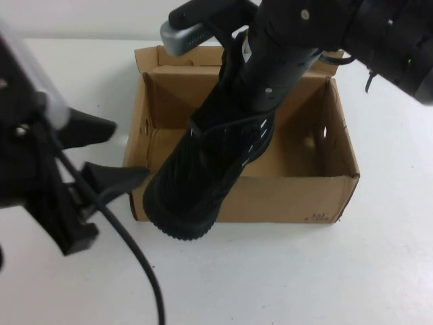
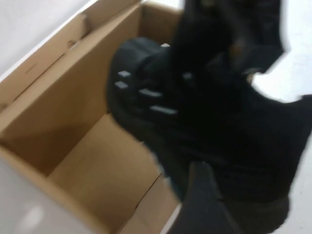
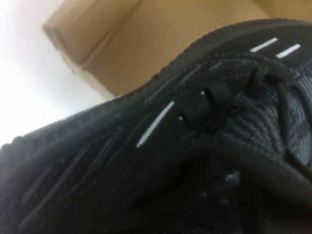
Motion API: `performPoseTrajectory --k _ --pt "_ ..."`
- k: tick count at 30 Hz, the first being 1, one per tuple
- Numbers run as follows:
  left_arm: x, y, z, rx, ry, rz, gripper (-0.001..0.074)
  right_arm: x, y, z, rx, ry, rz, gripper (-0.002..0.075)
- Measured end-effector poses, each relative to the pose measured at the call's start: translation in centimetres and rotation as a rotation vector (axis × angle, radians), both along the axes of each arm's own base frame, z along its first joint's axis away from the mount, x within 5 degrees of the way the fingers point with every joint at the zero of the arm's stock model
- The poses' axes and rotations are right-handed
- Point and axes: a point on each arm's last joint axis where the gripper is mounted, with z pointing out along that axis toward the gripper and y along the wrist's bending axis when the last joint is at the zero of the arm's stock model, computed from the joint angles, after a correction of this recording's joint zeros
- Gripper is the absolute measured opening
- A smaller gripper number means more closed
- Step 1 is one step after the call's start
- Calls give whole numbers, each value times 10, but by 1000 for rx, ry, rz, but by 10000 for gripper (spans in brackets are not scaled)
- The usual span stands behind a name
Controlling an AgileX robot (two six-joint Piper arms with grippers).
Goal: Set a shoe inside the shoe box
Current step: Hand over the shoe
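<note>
Nearest the high camera is the left claw (image 1: 111, 152), its two black fingers spread wide, holding nothing, just beside the left wall of the box and close to the shoe's heel without touching it as far as I can see. My right arm reaches in from the upper right over the box; the right claw sits down at the shoe's collar, hidden by the arm's own bulk, shut, and the shoe hangs tilted from there, so I judge it is clamped on the collar. The black knit sneaker with ridged black sole and silver dash marks (image 1: 210, 162) slants steeply: toe end up over the box, heel poking out over the near-left corner of the brown corrugated cardboard shoe box (image 1: 298, 196), sole edge against the front wall. Handling notes, my judgement only: light, knit upper soft and collapsible, sole stiffer and grippy, not fragile. Collar or heel is the sound hold; pinching mid-upper would fold it. Box stands open on the white bench (image 1: 284, 284); cardboard is light and may slide if the heel drags on the wall.
</note>
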Motion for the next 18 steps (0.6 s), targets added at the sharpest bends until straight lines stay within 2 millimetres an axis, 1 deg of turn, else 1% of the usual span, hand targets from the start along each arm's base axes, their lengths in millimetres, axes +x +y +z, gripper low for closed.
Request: performPoseTrajectory --k 4,9,12,16,18 --pt "0 -15 -1 29 -13 -5 419 5 -6 13 38 -28 -28 -1" --pt "6 -27 -5 24 -24 119 419 12 -16 28 100 -49 -91 -1" --pt "9 -40 -8 45 -61 125 419 19 -24 30 138 -28 -134 -1" --pt "15 -62 -20 110 -101 104 418 23 -28 30 194 23 -149 -1" --pt "21 -69 -24 112 -112 140 418 23 -29 29 203 34 -152 -1"
